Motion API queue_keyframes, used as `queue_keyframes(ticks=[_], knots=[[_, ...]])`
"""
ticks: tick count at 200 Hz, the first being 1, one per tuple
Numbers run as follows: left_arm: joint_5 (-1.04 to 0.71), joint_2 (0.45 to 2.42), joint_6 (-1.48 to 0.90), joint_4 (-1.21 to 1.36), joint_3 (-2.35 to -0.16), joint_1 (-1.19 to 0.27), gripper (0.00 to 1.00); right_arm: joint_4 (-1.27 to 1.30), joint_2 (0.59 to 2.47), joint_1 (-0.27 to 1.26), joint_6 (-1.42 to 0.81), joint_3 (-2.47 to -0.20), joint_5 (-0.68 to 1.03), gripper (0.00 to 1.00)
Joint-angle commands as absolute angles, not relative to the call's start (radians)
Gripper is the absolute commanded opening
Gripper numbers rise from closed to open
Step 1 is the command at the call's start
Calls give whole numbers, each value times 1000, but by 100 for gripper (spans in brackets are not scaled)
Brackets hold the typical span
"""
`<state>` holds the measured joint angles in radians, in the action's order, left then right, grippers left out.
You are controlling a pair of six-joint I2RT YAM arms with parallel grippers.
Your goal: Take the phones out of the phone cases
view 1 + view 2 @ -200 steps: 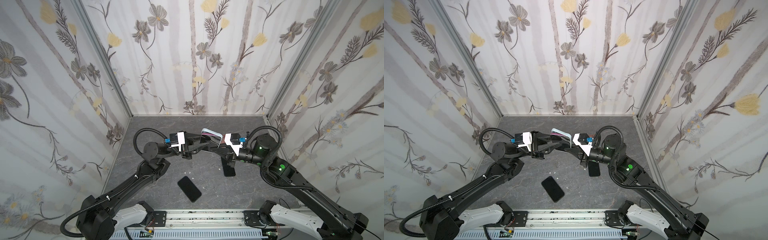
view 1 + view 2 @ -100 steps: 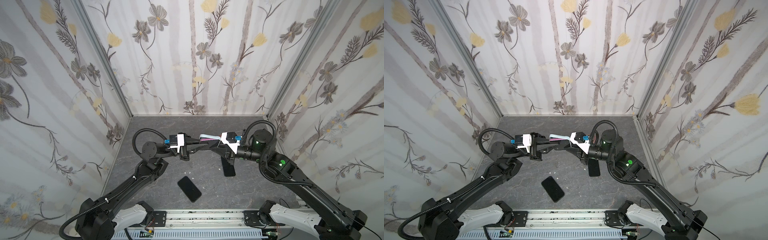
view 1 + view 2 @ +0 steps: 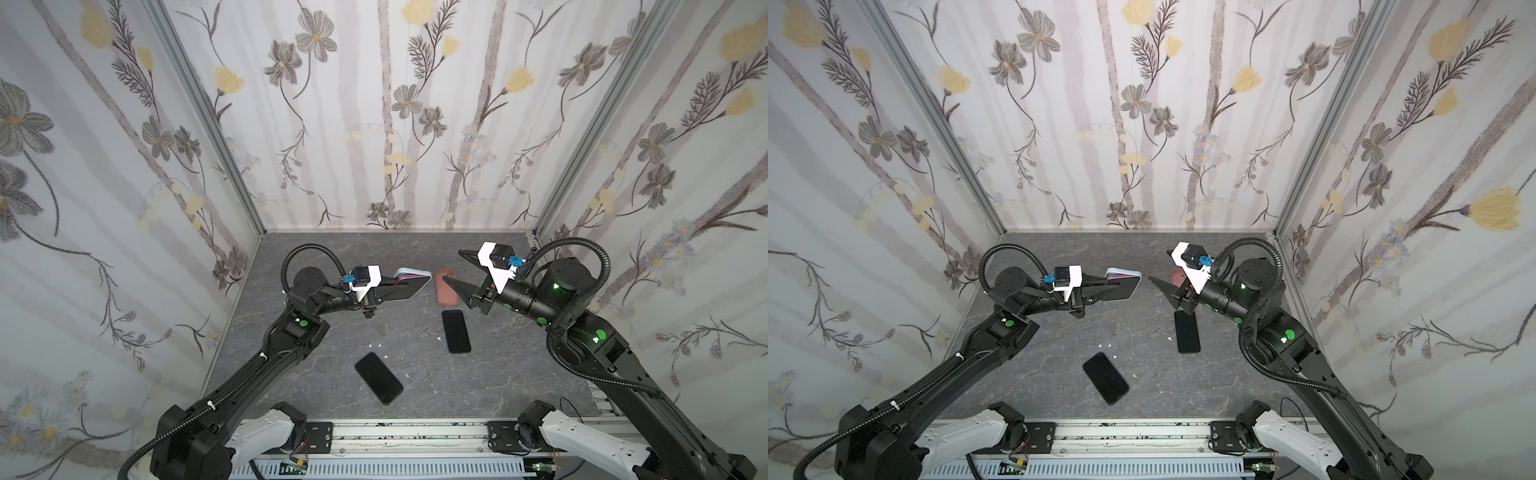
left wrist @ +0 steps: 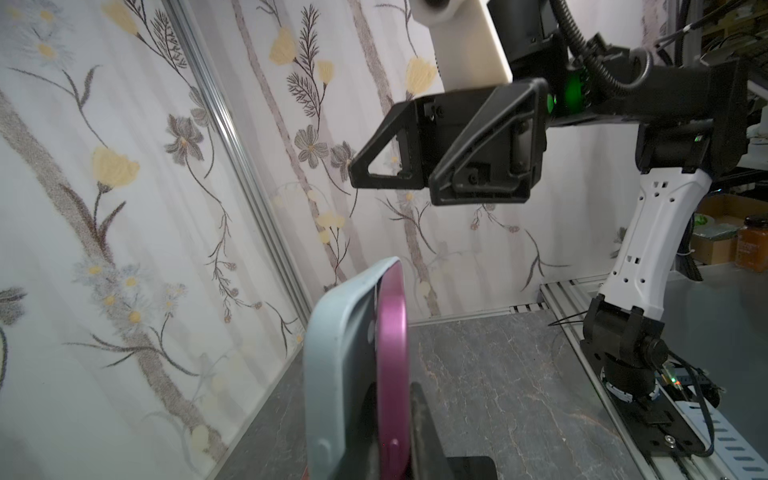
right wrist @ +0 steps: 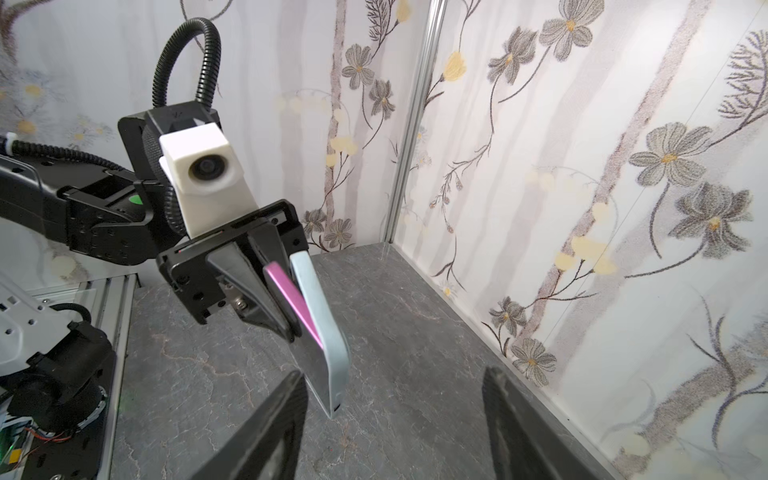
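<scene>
My left gripper point(image 3: 395, 286) point(image 3: 1104, 286) hovers above the floor, shut on the phone point(image 4: 390, 353), whose pink edge shows. One finger sits between phone and case, the other on the screen side. The pale blue phone case point(image 4: 332, 353) point(image 5: 320, 324) is peeled off the phone at the gripper end and still clings at the far end; it shows in both top views point(image 3: 409, 273) point(image 3: 1123, 273). My right gripper point(image 3: 453, 266) point(image 3: 1158, 264) point(image 5: 395, 374) stands open to the right, apart from the phone point(image 5: 291, 299), holding nothing.
A reddish-brown case point(image 3: 446, 286) point(image 3: 1177, 276) lies on the grey floor under the right gripper. Two black phones lie flat, one point(image 3: 456, 331) near the right arm and one point(image 3: 378, 377) toward the front. Flowered walls close in three sides.
The two grippers met at the phone a second ago. The right gripper has since opened, let go and drawn back to the right; the left keeps the phone and case.
</scene>
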<state>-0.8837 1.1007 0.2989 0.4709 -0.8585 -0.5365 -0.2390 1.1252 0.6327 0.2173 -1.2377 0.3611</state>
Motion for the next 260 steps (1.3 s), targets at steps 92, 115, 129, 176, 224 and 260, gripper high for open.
queue_keyframes(ticks=[92, 115, 129, 176, 224, 260], knots=[[-716, 1106, 702, 140, -901, -653, 0, -644, 1362, 667, 285, -1527, 563, 62], [-713, 1112, 719, 135, -902, -660, 0, -662, 1391, 679, 296, -1541, 542, 60], [-703, 1119, 722, 134, -906, -663, 0, -685, 1414, 684, 304, -1557, 553, 59], [-694, 1120, 722, 128, -912, -671, 0, -735, 1460, 693, 321, -1582, 529, 57], [-693, 1128, 721, 127, -922, -676, 0, -764, 1481, 694, 333, -1585, 515, 55], [-692, 1132, 726, 126, -923, -680, 0, -762, 1488, 693, 321, -1583, 427, 53]])
